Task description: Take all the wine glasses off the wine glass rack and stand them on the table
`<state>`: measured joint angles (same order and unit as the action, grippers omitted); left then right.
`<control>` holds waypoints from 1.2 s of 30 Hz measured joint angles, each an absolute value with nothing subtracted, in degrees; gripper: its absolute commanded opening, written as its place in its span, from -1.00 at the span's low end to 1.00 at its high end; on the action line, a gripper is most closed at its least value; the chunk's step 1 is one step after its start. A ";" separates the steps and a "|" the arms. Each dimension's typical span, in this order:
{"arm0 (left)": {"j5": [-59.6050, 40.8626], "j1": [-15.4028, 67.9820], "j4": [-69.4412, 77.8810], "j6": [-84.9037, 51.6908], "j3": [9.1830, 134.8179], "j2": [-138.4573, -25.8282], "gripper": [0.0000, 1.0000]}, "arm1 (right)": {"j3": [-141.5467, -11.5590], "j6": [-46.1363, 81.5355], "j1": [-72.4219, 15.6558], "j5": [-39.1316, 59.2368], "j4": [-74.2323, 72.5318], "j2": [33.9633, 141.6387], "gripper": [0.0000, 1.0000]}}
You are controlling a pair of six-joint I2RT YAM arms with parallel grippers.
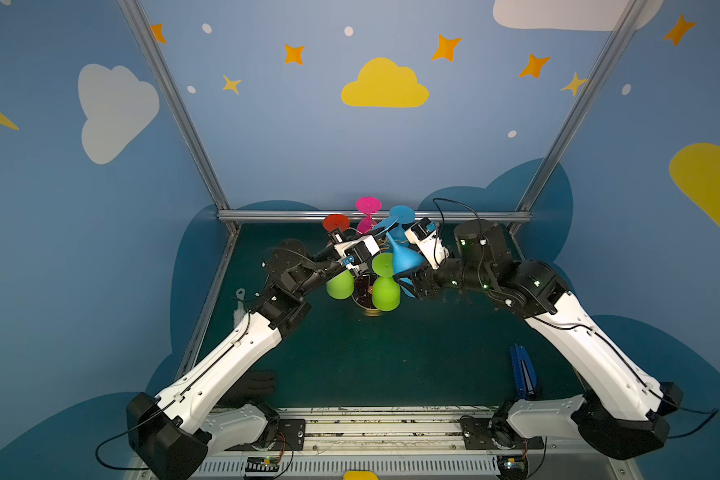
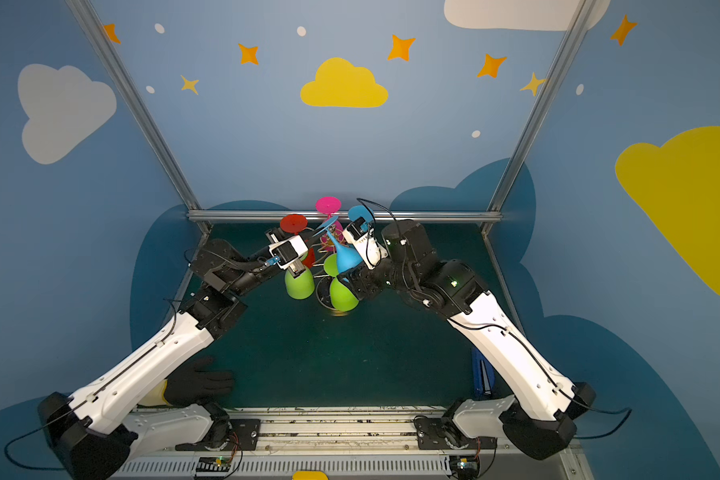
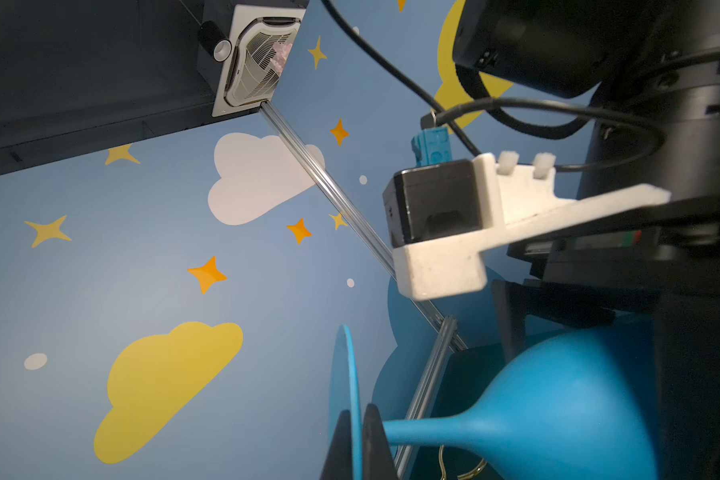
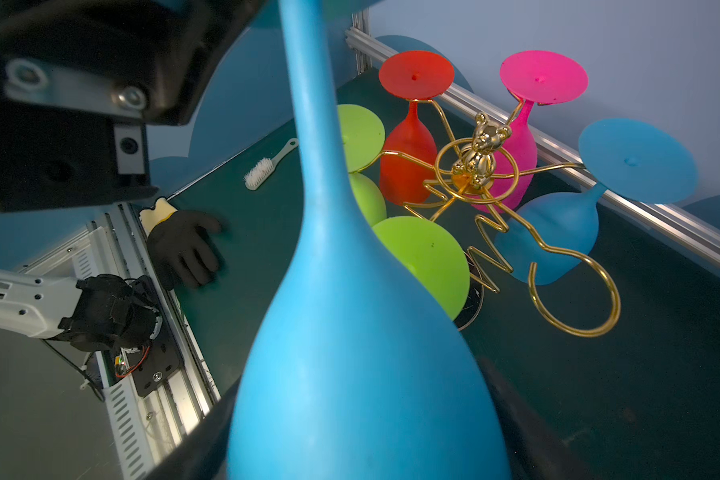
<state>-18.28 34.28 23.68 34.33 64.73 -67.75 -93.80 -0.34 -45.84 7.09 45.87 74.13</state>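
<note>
A blue wine glass [image 4: 350,332] is held tilted in the air beside the gold wire wine glass rack [image 4: 474,166], clear of the rack's one bare loop [image 4: 574,295]. My left gripper [image 3: 356,440] is shut on the thin edge of the glass's round foot [image 3: 348,374]. My right gripper [image 4: 358,457] is closed around the bowl, with a dark finger on either side. In both top views the glass [image 1: 406,259] [image 2: 347,257] hangs between the two grippers above the rack's dark base [image 1: 364,305]. Several other glasses hang upside down on the rack: red [image 4: 408,153], pink [image 4: 520,158], blue [image 4: 558,232] and green [image 4: 425,257].
A gold bear figure [image 4: 479,149] tops the rack. A white brush [image 4: 262,168] lies on the green mat towards the left, and a black glove [image 4: 184,249] lies near the front rail. A blue object [image 1: 522,374] lies at the front right. An aluminium rail [image 1: 371,215] bounds the back.
</note>
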 measured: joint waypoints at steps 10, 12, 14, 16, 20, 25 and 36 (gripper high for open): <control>-10.63 34.74 22.65 19.64 62.00 -65.14 -0.94 | -80.73 1.85 -43.07 11.90 28.45 62.02 0.72; -9.37 34.74 22.68 16.43 61.89 -64.36 -0.94 | -79.26 2.59 -42.35 12.58 24.99 59.77 0.73; -8.58 34.74 22.63 13.78 61.63 -63.46 -0.94 | -77.89 3.14 -41.65 13.17 21.85 57.65 0.74; -7.88 34.74 22.39 11.27 61.47 -62.63 -0.94 | -76.12 3.81 -41.01 13.78 18.94 55.40 0.73; -6.68 34.74 21.82 7.40 61.25 -61.89 -0.94 | -73.10 4.51 -39.88 14.24 15.57 51.55 0.72; -5.15 34.72 21.76 2.31 59.59 -61.34 -0.94 | -69.87 5.28 -38.68 13.17 13.76 46.57 0.61; -5.13 34.72 21.85 -3.16 58.67 -60.45 -0.94 | -68.86 9.30 -37.06 9.02 14.79 45.84 0.07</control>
